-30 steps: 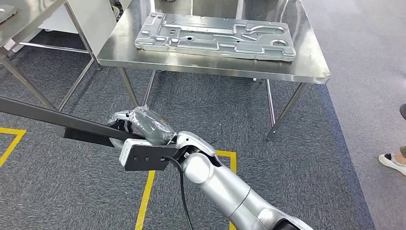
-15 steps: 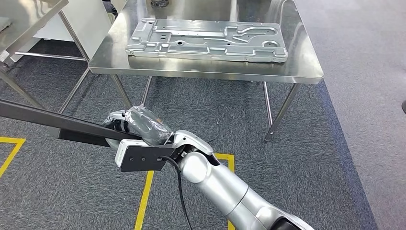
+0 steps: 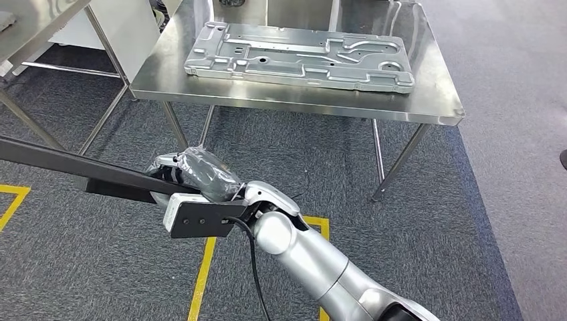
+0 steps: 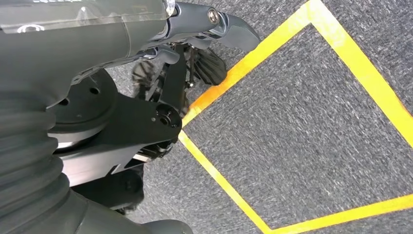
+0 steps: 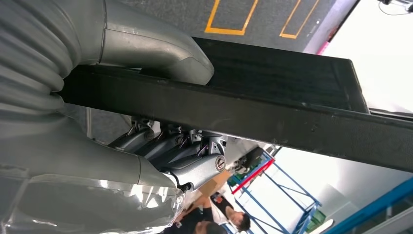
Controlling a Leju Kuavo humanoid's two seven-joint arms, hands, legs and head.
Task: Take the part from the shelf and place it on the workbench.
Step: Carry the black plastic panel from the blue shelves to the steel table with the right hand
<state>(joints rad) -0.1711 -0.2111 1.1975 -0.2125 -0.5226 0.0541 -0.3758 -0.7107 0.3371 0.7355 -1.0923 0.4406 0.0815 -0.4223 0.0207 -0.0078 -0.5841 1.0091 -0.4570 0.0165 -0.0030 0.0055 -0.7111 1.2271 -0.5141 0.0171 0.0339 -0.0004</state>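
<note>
— Holding on tight right now! My right hand (image 3: 194, 175) is wrapped around a long black part (image 3: 80, 168). My thumb (image 5: 160, 51) presses on one side and my fingers (image 5: 165, 148) curl under the other side, so the part is pinched between them.

— Where is the part?

— It is up in the air, above the grey carpet (image 3: 414, 254), and it sticks far out to my left. It is not on the workbench (image 3: 294, 100) yet. The workbench is in front of me, well apart from my hand.

— What about your left hand?

— My left hand (image 4: 195, 53) hangs down by the floor, near the yellow lines (image 4: 292, 53). Its fingers are spread, not curled.

— What could go wrong?

— I think the part could tip. It is long, and I grip it near one end with one hand, so the far end may pull down and slide out of my fingers.

— Anything else?

— Yes. A big silver plate (image 3: 301, 57) already lies on the workbench. If I swing the long part in too low, it could bump the plate or the table edge. The far end could also hit the metal frame (image 3: 40, 127) on my left when I turn.
</note>
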